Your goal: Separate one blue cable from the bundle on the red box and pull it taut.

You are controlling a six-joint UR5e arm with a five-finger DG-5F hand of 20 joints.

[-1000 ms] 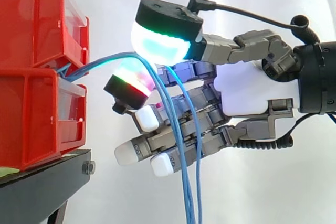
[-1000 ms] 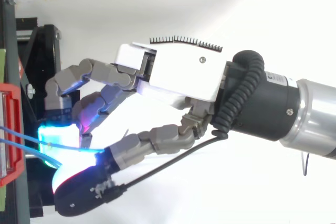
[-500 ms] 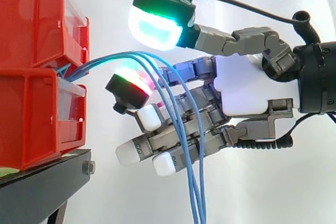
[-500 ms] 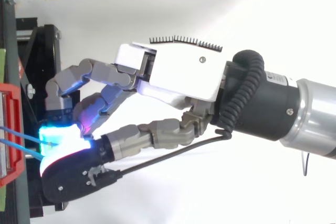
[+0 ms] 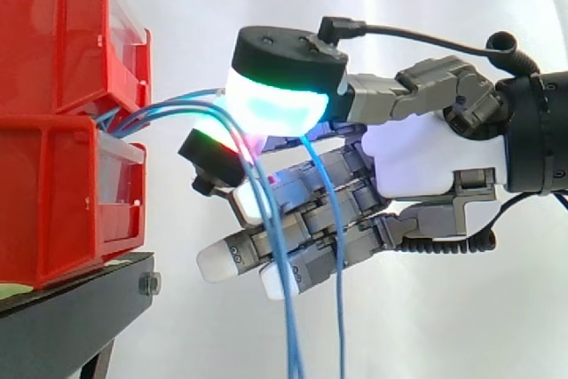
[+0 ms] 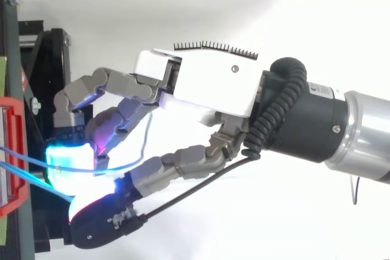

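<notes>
Robot hand (image 5: 417, 161) pinches thin blue cables (image 5: 164, 111) between its glowing thumb pad and a fingertip, just beside the stacked red plastic bins (image 5: 62, 175); loose strands hang below.

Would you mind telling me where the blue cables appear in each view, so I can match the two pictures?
Side view: the blue cables leave the gap between the red bins at left, pass between the robot hand's glowing pads, then hang to the bottom edge.
Top view: the cables are thin lines at the left edge, running from the bins to the pads.
Shared landmark: the red bins.
</notes>
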